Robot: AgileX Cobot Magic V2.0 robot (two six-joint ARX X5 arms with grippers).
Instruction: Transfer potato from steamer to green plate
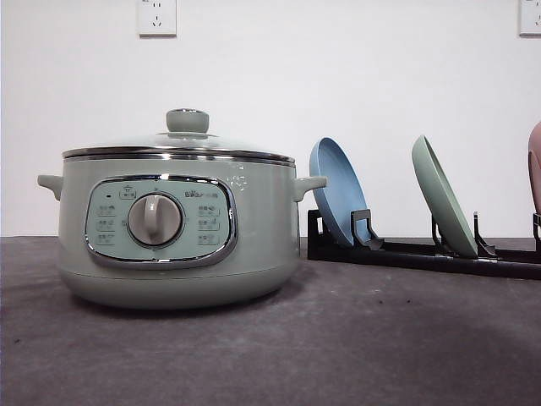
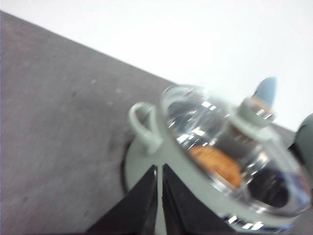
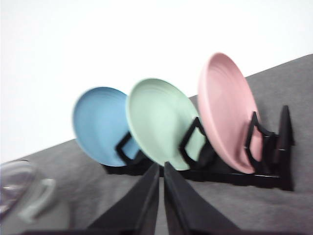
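The pale green steamer (image 1: 177, 228) stands on the grey table at the left, its knobbed glass lid (image 1: 188, 135) on. Through the lid (image 2: 230, 147) in the left wrist view I see the orange-brown potato (image 2: 217, 164) inside the steamer (image 2: 146, 147). The green plate (image 1: 444, 199) leans upright in a black rack (image 1: 423, 252) at the right. It stands between a blue and a pink plate as the green plate (image 3: 161, 122) in the right wrist view. My left gripper (image 2: 160, 188) is shut short of the steamer. My right gripper (image 3: 161, 188) is shut, short of the rack.
A blue plate (image 1: 338, 190) stands in the rack's left slot and a pink plate (image 3: 227, 110) in its right slot. The grey table (image 1: 338, 347) stretches open in front of steamer and rack. A white wall with sockets (image 1: 156, 17) lies behind.
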